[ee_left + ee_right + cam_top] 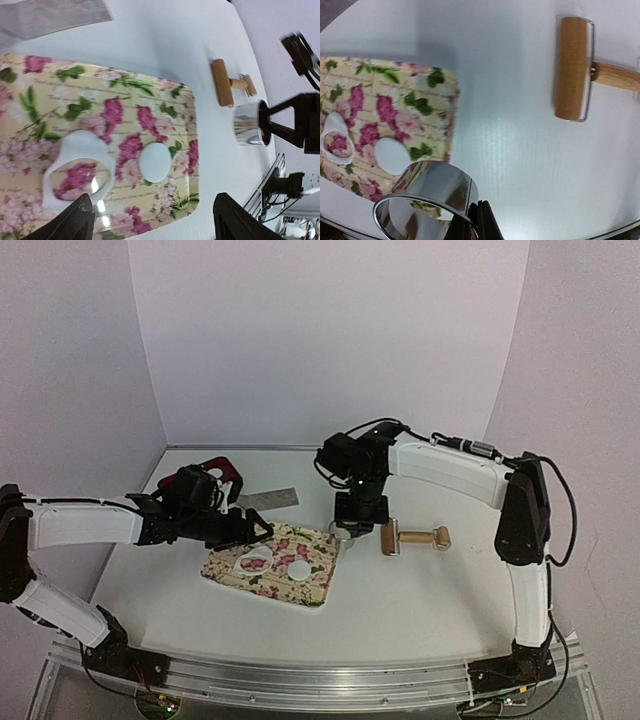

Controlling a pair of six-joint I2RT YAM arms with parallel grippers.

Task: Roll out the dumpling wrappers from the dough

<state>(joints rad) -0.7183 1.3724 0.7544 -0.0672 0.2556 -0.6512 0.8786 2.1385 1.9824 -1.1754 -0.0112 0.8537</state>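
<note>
Top external view: left pincer [252, 530] hangs over the left edge of the floral tray [316, 588], released, jaws spread wide with nothing between them. Left wrist view agrees: both fingers [80, 220] stand apart above the tray. The dough [80, 145], a thin irregular white sheet with a round hole, lies flat on the tray just ahead of this pincer's left finger. One dumpling wrapper [155, 162], a neat white disc, lies beside the dough, ahead of the gap between the fingers. Right pincer [348, 528] is clenched on the wall of a metal ring [427, 190], at the tray's far right corner; cannot tell whether the ring touches the table [400, 610]. Wooden roller [410, 538] lies just right of that pincer. Grey sheet [268, 500] lies beyond the left pincer. Red object [218, 468] sits behind the left pincer, partly hidden.
</note>
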